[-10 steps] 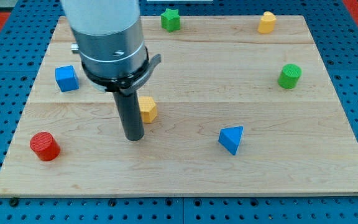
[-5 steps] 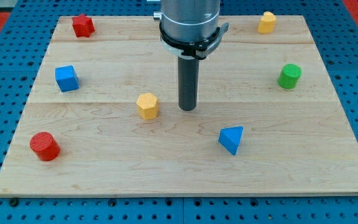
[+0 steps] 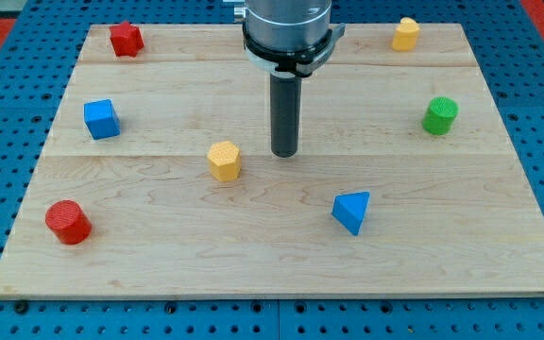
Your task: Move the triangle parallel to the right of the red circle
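Observation:
The blue triangle [image 3: 351,212] lies on the wooden board [image 3: 281,274], right of centre and low in the view. The red circle [image 3: 68,222] stands at the lower left, at about the same height in the view as the triangle. My tip [image 3: 284,153] rests on the board near the middle, above and to the left of the triangle and just right of the yellow hexagon [image 3: 224,161]. It touches no block.
A red star-like block [image 3: 126,39] sits at the top left and a blue cube [image 3: 101,119] at the left. A yellow block [image 3: 405,33] is at the top right and a green cylinder [image 3: 439,115] at the right.
My tip moved from beside the yellow hexagon's left to its right, then slightly towards the view's top. The arm now hides the green star and no longer hides the red star. The yellow hexagon moved slightly towards the view's top; no other block in view moved.

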{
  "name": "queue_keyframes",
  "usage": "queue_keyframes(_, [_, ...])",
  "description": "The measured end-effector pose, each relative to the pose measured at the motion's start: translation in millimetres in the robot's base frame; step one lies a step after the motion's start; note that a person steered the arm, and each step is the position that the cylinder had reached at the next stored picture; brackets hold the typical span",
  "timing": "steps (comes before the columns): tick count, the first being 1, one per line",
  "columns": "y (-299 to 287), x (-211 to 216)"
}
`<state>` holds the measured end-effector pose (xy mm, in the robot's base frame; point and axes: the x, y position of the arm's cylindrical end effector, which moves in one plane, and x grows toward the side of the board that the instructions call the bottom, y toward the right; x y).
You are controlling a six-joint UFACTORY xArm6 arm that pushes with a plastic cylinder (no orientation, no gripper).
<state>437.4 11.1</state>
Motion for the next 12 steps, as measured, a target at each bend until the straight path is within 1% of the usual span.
queue_keyframes(1, [1,0])
queue_keyframes(2, [77,-6])
queue_keyframes(3, [145,19])
queue_keyframes(4, [150,76])
queue_keyframes(5, [103,98])
queue_keyframes(6, [39,90])
queue_keyframes(7, [31,66])
queue_keyframes(8, [-4,69])
queue_keyframes(9, [-12,93])
queue_keyframes(10, [-30,75])
queue_keyframes(11, [-92,71])
queue_keyframes(12, [-92,43])
